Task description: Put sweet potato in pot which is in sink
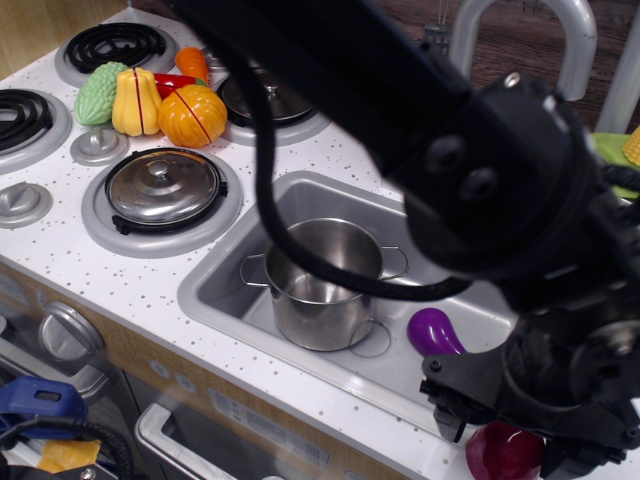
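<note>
The dark red sweet potato [497, 455] lies on the white counter at the front right corner of the sink [215, 278], partly hidden by my arm. My gripper [503, 442] is low over it and open, with one dark finger [446, 412] on its left and the other on its right; whether they touch it I cannot tell. The steel pot [322, 282] stands upright and empty in the left half of the sink. My large black arm covers most of the sink's right side and the counter behind it.
A purple eggplant [432, 332] lies in the sink just right of the pot. A grey lid [163, 188] sits on a burner left of the sink, with toy vegetables [150, 100] behind it. The faucet arch [515, 35] rises at the back.
</note>
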`<state>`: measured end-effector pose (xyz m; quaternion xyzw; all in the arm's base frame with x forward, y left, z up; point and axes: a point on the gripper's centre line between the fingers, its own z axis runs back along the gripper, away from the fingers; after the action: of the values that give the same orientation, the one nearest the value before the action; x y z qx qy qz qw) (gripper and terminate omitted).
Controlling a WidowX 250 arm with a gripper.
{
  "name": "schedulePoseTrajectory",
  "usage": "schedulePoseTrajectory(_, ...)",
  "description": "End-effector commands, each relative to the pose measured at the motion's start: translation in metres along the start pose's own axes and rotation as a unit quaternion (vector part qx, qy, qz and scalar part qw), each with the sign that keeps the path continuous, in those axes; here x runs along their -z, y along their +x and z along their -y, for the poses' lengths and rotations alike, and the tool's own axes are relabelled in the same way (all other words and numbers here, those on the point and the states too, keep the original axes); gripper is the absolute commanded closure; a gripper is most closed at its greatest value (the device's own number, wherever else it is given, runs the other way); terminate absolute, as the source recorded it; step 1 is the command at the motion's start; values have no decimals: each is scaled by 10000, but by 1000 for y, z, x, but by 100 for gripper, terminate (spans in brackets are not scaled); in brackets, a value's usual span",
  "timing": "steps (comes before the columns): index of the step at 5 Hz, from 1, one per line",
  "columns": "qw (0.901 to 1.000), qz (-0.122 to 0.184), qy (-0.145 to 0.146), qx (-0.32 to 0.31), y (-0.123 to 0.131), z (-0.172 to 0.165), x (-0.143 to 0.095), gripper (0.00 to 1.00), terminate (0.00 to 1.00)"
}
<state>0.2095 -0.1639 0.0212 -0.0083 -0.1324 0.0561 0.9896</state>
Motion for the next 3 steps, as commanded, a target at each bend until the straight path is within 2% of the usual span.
schedulePoseTrajectory(1,9993,243,-209,-171,2,0,11,0,0)
schedulePoseTrajectory(2,9993,219,-196,-217,2,1,15,0,0)
schedulePoseTrajectory(3,9999,75,-137,-49,9,-2,3,100,0)
